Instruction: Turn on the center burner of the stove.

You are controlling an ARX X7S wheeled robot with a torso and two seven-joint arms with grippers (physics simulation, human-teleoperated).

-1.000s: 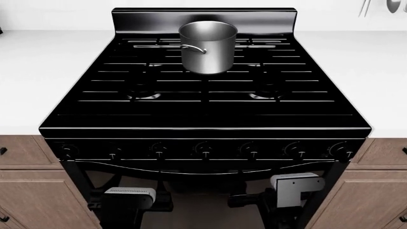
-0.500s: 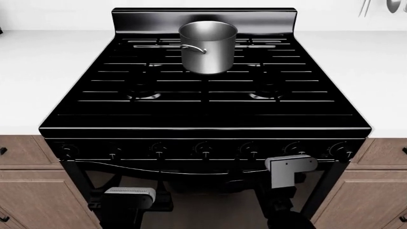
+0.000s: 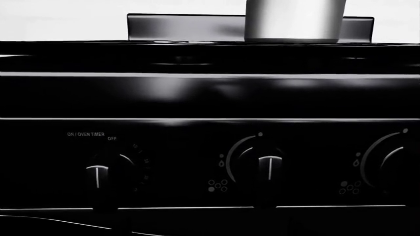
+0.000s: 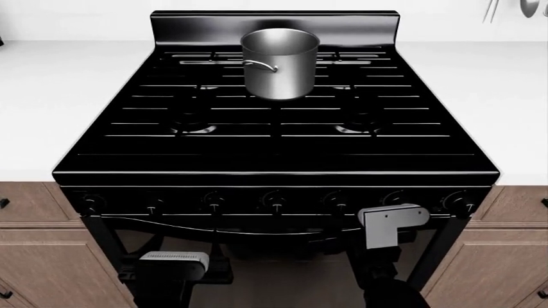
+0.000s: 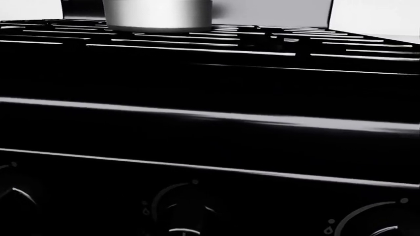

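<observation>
The glossy black stove (image 4: 274, 138) fills the head view, with bar grates, a raised back panel and a row of front knobs (image 4: 274, 201). A steel pot (image 4: 280, 63) stands on the grates at the middle back. My right gripper (image 4: 338, 224) is up in front of the knob row, right of centre, below a knob (image 4: 340, 203). Its fingers are black against the black front, so their stance is unclear. The right wrist view shows a knob (image 5: 180, 214) close ahead. My left gripper (image 4: 222, 269) hangs low before the oven door. The left wrist view shows three knobs, one in the middle (image 3: 268, 167).
White counters (image 4: 60, 96) flank the stove on both sides. Wooden cabinet fronts (image 4: 38, 256) stand below them, left and right of the oven door. Utensils hang at the far right top (image 4: 514, 9).
My right arm has risen from low in front of the oven door to just below the knob row. The left arm, the pot and the knobs have not moved.
</observation>
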